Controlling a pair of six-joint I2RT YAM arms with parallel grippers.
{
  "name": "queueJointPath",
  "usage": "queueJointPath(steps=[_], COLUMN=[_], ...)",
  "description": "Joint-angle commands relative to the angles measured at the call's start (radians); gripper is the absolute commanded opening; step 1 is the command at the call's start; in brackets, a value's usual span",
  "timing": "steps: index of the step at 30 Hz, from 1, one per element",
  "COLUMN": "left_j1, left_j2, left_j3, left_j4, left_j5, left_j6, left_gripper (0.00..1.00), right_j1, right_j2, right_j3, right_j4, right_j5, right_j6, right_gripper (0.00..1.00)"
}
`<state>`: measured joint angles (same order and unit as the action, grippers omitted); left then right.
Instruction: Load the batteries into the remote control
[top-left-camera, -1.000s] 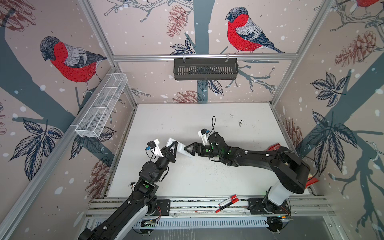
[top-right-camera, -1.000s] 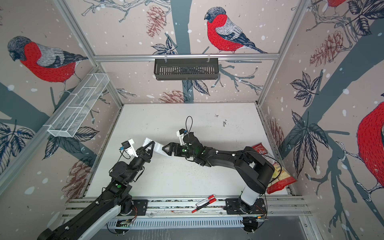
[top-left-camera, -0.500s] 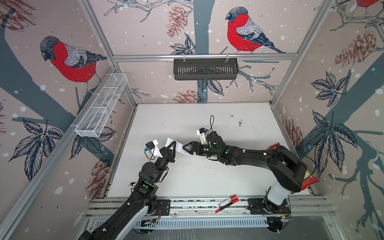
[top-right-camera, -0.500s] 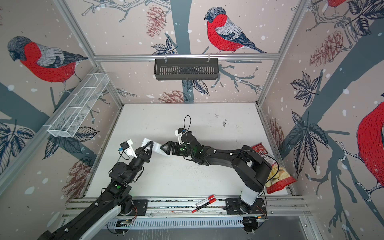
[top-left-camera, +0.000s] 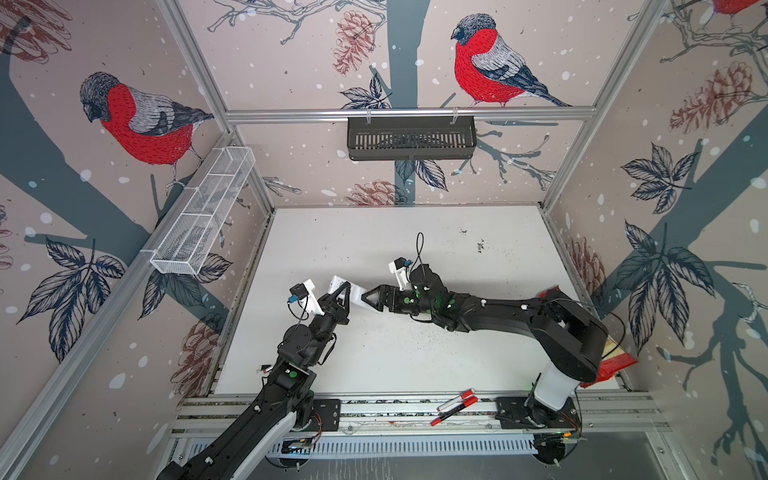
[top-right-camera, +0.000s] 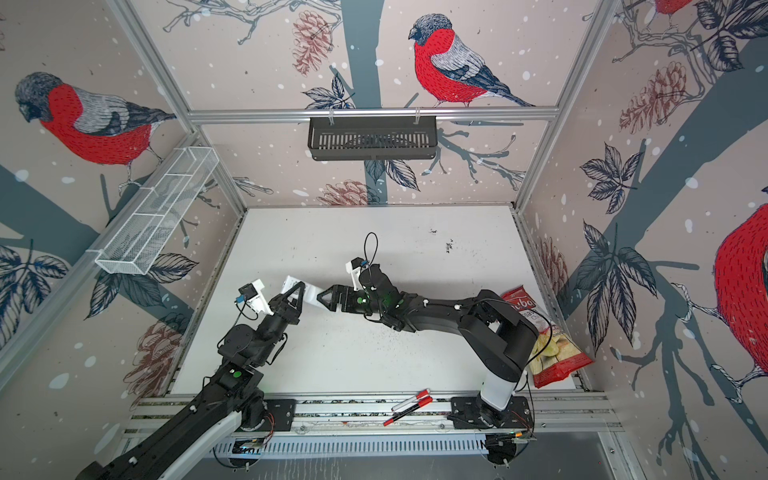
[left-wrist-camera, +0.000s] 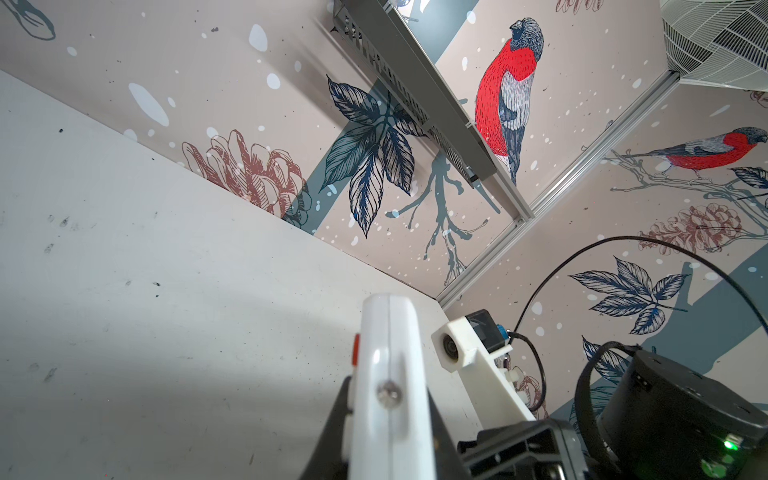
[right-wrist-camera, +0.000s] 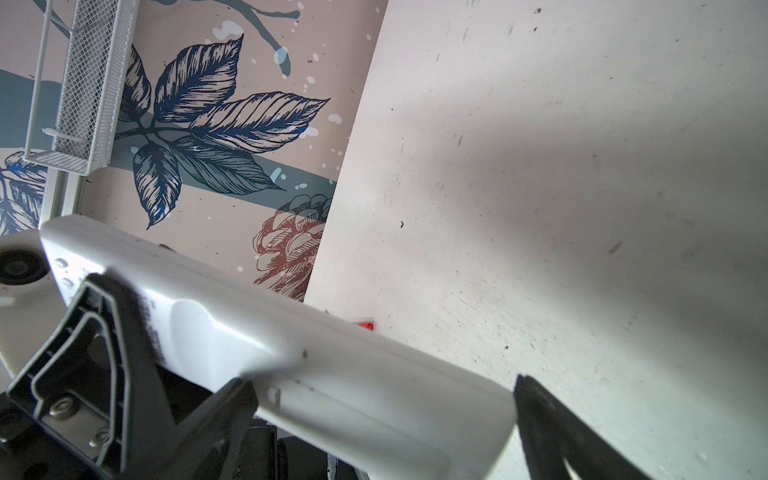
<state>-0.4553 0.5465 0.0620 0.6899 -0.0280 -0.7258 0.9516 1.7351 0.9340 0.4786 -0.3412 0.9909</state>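
The remote control (top-left-camera: 356, 294) is off the table (top-left-camera: 415, 357), held in the air well out in front of the black basket (top-left-camera: 410, 137) on the rear wall and a little toward the left arm's side of it. The left gripper (top-left-camera: 343, 286) has it pinched: its jaws are nearly together across the thin body close to one end, and the left wrist view shows that end edge-on between the two dark fingers (left-wrist-camera: 332, 436). The right gripper (top-left-camera: 365, 298) meets it from the opposite side with its jaws spread as wide as they go. In the right wrist view they flank the other end of the remote control (right-wrist-camera: 291, 353), plain back up, with no clamping visible. I cannot make out the batteries in any view; the only other loose items seen are a red snack bag at the table's right edge and red-and-white marker pens (top-left-camera: 455, 402), far from the basket on the front rail. The step in hand looks like preparation: bracing the remote between both arms so the back cover can come off, with nothing loaded yet. The next move calls for the right jaws to close squarely on their end without levering the body out of the left's narrow pinch, then a pull along the length of the remote.
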Motion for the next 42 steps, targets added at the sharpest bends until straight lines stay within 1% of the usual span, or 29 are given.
queueJointPath(steps=[1,13,19,42], left_j1=[0.000,0.000,0.000,0.000], left_j2=[-0.002,-0.006,-0.010,-0.004], left_j3=[0.012,0.016,0.022,0.017], left_j4=[0.067,0.072,0.066,0.058], left_j5=[0.028,0.043,0.042,0.024], left_j6=[-0.007,-0.012,-0.004,0.016], left_gripper=[0.00,0.00,0.00,0.00], right_j1=[0.001,-0.007,-0.009,-0.020], right_j2=[0.007,0.034,0.042,0.006], right_j3=[0.000,-0.003,-0.006,-0.043], right_j4=[0.006,-0.007,-0.012,-0.007], right_j5=[0.014,0.030,0.030,0.028], right_j6=[0.001,0.012,0.013,0.009], right_gripper=[0.97,0.89,0.87,0.86])
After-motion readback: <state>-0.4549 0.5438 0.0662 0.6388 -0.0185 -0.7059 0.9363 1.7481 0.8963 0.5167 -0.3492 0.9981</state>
